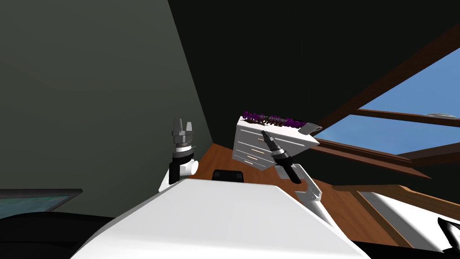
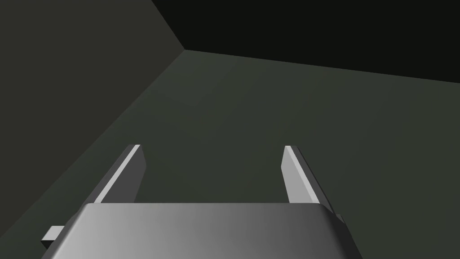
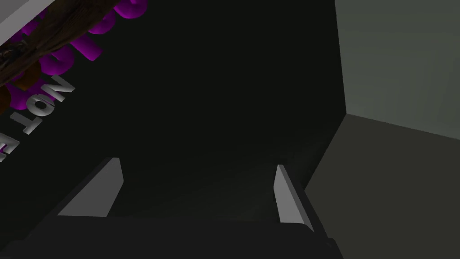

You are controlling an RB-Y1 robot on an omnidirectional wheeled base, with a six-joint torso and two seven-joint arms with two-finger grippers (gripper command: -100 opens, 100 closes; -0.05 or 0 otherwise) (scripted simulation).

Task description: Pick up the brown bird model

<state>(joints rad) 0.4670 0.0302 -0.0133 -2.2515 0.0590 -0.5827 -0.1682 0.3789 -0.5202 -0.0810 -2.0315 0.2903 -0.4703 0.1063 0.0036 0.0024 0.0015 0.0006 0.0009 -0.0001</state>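
A dark brown, wood-textured bird model (image 3: 27,56) lies among purple letters (image 3: 96,33) and grey letters (image 3: 45,105), off to one side of my right gripper (image 3: 197,168) and beyond its tips. That gripper is open with nothing between its fingers. In the head view the right gripper (image 1: 263,133) is held up in front of a white dresser (image 1: 258,150), just below the top edge, where the letters and a dark brown shape (image 1: 268,122) stand. My left gripper (image 1: 183,127) is raised at the left, away from the dresser, and is open and empty (image 2: 211,150).
A grey object (image 1: 310,129) sits at the dresser's right end. The wooden floor (image 1: 215,155) runs between me and the dresser. A big window with brown bars (image 1: 395,117) is at the right, and dark walls stand behind. A framed picture (image 1: 36,202) is low on the left.
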